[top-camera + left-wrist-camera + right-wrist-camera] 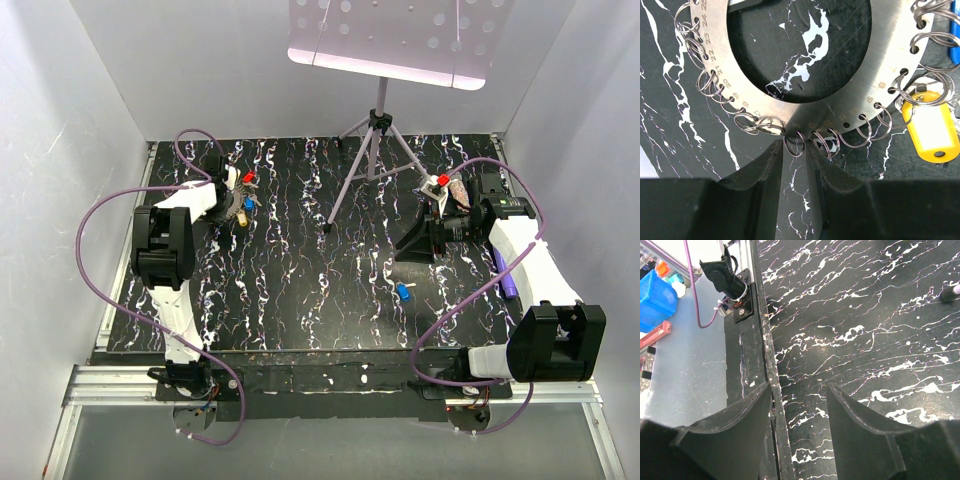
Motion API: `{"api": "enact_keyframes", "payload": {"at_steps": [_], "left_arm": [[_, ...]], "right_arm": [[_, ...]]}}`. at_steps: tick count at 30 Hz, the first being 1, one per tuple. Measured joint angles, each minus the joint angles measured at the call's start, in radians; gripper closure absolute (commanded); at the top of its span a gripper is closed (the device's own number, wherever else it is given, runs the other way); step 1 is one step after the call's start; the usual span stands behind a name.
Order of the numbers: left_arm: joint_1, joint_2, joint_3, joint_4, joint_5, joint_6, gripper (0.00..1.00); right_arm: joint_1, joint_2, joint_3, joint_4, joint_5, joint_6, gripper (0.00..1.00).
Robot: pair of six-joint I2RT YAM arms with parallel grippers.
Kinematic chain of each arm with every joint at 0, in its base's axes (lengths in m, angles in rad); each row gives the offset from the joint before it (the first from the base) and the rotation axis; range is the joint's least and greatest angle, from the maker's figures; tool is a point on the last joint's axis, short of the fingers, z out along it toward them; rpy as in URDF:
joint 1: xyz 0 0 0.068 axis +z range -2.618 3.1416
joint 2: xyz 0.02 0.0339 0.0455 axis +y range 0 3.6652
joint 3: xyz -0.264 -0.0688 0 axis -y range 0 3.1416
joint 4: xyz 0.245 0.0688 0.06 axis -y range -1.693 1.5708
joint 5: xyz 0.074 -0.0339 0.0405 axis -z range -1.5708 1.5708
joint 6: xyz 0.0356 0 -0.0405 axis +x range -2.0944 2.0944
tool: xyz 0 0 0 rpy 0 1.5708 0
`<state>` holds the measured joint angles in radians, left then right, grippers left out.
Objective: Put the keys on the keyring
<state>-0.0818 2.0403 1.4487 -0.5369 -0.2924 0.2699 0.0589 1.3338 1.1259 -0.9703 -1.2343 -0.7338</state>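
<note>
The keyring point(890, 55) is a flat metal disc with numbered holes and several small split rings along its rim. It also shows in the top view point(236, 203) left of centre. My left gripper point(794, 150) is partly open around one small split ring at the disc's near edge. A yellow key tag point(932, 132) hangs on the rim at the right, with a blue one point(952, 52) beyond it. A red tag point(248, 177) lies by the ring. A loose blue key point(403, 291) lies right of centre, toward the front of the table. My right gripper point(800, 390) is open, empty and points left point(405, 247).
A tripod point(372, 150) stands at the back centre, one foot point(330, 228) reaching mid-table. A red tag point(442, 180) and a speckled tube point(457, 187) lie at the back right. A purple pen point(505, 275) lies beside the right arm. The table's front rail point(767, 365) shows in the right wrist view.
</note>
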Motion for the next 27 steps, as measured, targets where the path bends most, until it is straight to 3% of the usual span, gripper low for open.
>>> {"api": "enact_keyframes", "payload": {"at_steps": [11, 16, 23, 27], "left_arm": [[0.0, 0.008, 0.0, 0.011, -0.008, 0.004, 0.78], [0.0, 0.012, 0.0, 0.023, -0.012, 0.011, 0.83], [0.0, 0.013, 0.0, 0.033, -0.014, 0.022, 1.0], [-0.001, 0.013, 0.0, 0.039, -0.013, 0.029, 1.0]], "right_arm": [[0.0, 0.0, 0.0, 0.0, 0.0, -0.003, 0.43], [0.0, 0.0, 0.0, 0.0, 0.0, -0.003, 0.42], [0.0, 0.0, 0.004, -0.004, 0.0, -0.004, 0.42], [0.0, 0.0, 0.005, -0.007, -0.001, -0.005, 0.41]]}}
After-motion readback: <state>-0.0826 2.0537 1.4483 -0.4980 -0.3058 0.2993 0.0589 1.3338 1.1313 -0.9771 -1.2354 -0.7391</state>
